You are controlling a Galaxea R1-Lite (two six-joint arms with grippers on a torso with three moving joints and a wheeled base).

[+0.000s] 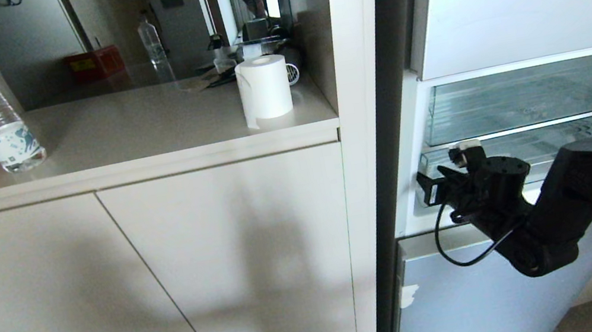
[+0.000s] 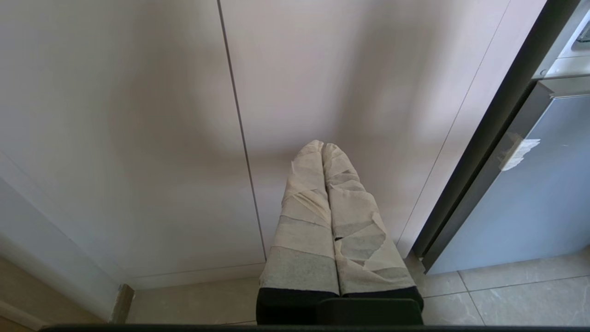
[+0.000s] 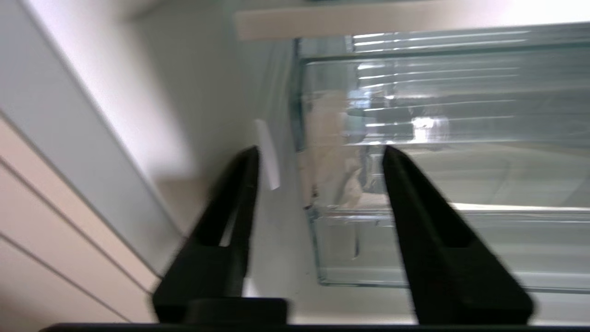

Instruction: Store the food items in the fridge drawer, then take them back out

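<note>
The right gripper stood at the left front corner of the fridge drawer, low in the open fridge on the right of the scene. Its jaws were parted and straddled the drawer's corner edge, one finger outside the side wall and one before the front face. No contact with the plastic could be confirmed, and nothing was held. This placement suited, in my judgement, a grasp on the front lip to pull the drawer out, a step needed before anything could be stored.

The left gripper hung parked low before the cabinet doors, its taped fingers pressed together and empty, well apart from the fridge.

The drawer was clear plastic, wide and shallow, with a ribbed floor and a stepped front lip. A beige tape scrap marked the corner nearest the jaws. A second clear bin sat directly above it. The drawer appeared closed. No food items were visible in any view.
</note>
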